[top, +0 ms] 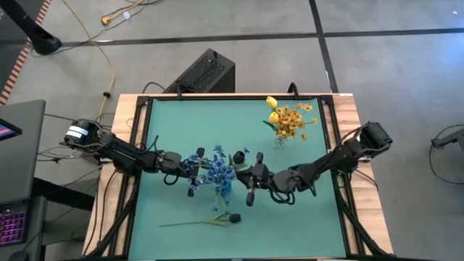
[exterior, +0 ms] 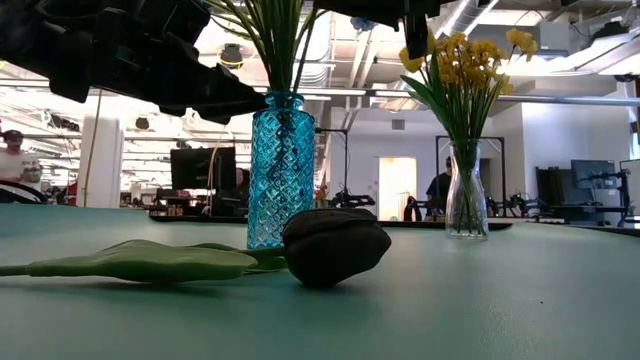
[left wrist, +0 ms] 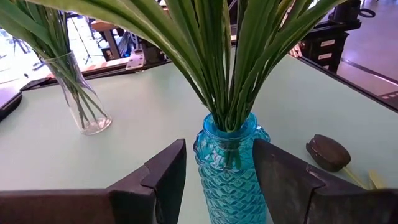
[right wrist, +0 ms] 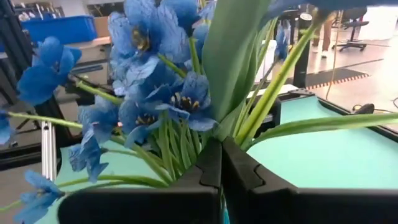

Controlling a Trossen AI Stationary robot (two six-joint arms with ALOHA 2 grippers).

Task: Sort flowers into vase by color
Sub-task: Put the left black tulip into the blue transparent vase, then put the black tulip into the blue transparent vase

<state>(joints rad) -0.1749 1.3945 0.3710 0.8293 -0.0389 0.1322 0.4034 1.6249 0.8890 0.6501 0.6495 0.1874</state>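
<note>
**Dark bud on the mat, two vases filling**

Nearest to the low camera lies the dark bud (exterior: 335, 245) w/ its leaf and stalk (exterior: 140, 261) flat on the mat (exterior: 480, 300). In the high view its long axis runs about left-right, bud head (top: 233, 217) toward the right arm's side, stalk end toward the left. I judge it light and soft: thin stalk bends easy, bud can crush. Best to take it on the stalk near the bud, not on the head.

Behind it stands the blue vase (exterior: 280, 170), upright, w/ blue sprays (top: 212, 170) in it. The left gripper (left wrist: 217, 180) has its fingers apart on both sides of the vase neck, not touching as far as I see. The right gripper (right wrist: 221, 168) is closed, fingertips together, around green stems among the blue blooms (right wrist: 146, 81); which stem exactly, unclear.

Farther, well apart, the clear vase (exterior: 466, 205) holds yellow flowers (top: 290, 119), upright.
</note>
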